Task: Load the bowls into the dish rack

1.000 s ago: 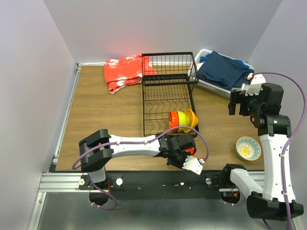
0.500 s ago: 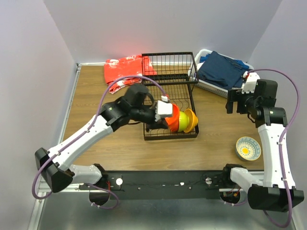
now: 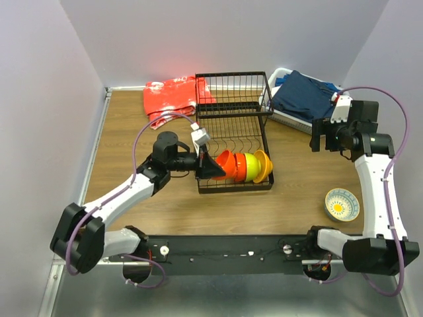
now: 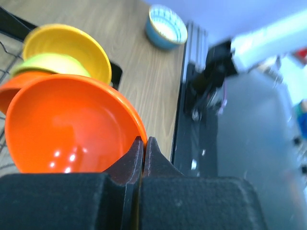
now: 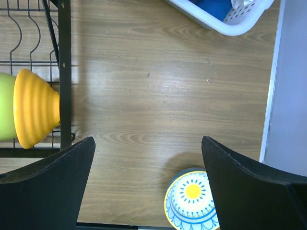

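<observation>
Four glossy bowls (image 3: pixel 246 166) stand in wire rack (image 3: pixel 234 190) (left fingers (image 4: pixel 122 168) shut, right fingers (image 5: pixel 43 182) spread).

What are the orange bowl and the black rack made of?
The red-orange bowl looks like glossy plastic or glazed ceramic: bright glints shine inside it, but I can't tell which. The dish rack looks like metal wire with a matte black coating: thin, dull bars.

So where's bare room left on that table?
Bare wood at the left edge below the red cloth, and between dish rack, white basket and patterned bowl. Crowded: the rack's near end, bowls nested, left gripper pinching the red-orange bowl.
</observation>
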Robot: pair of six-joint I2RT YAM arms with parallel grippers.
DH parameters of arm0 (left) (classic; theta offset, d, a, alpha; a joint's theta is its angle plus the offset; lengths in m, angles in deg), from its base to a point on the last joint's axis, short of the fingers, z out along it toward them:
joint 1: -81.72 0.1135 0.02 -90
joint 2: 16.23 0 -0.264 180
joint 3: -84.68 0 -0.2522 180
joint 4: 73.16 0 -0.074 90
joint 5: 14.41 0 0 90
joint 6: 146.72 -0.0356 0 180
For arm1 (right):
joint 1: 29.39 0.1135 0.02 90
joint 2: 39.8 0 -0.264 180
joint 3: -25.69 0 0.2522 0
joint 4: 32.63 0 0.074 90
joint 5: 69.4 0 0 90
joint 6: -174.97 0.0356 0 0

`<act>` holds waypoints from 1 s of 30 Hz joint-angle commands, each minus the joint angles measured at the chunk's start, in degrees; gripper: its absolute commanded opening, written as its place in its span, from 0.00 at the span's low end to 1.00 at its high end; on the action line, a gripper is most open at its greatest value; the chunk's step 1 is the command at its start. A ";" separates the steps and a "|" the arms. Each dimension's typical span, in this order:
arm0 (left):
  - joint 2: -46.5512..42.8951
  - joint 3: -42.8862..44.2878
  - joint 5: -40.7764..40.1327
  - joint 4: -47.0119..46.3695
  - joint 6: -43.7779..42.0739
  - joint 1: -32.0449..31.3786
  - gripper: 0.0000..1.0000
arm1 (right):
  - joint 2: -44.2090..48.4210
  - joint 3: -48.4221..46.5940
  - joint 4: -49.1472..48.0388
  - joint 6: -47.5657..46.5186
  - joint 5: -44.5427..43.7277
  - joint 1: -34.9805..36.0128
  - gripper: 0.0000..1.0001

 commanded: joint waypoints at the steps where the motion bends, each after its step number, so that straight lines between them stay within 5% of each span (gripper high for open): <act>1: 3.51 -1.13 1.17 -21.92 17.26 3.04 0.03 | -2.99 -4.07 2.95 -0.98 1.27 -0.46 1.00; 6: 10.96 -5.17 2.40 -35.09 30.69 6.38 0.02 | -4.14 -3.46 2.34 -1.42 0.04 -0.46 1.00; 10: 17.65 -8.95 1.96 -57.28 45.63 8.40 0.02 | -3.61 -1.79 2.68 -1.77 -0.13 -0.46 1.00; 13: 20.99 -10.89 0.38 -65.32 51.96 10.07 0.02 | -3.69 -1.08 3.13 -2.13 -0.31 -0.46 1.00; 25: 35.84 -9.75 -5.07 -83.52 69.82 11.22 0.04 | -6.33 -1.70 3.30 -3.01 -1.01 -0.46 1.00; 30: 40.15 -7.82 -5.95 -84.16 72.90 11.31 0.04 | -7.30 -2.92 4.35 -3.71 -1.63 -0.46 1.00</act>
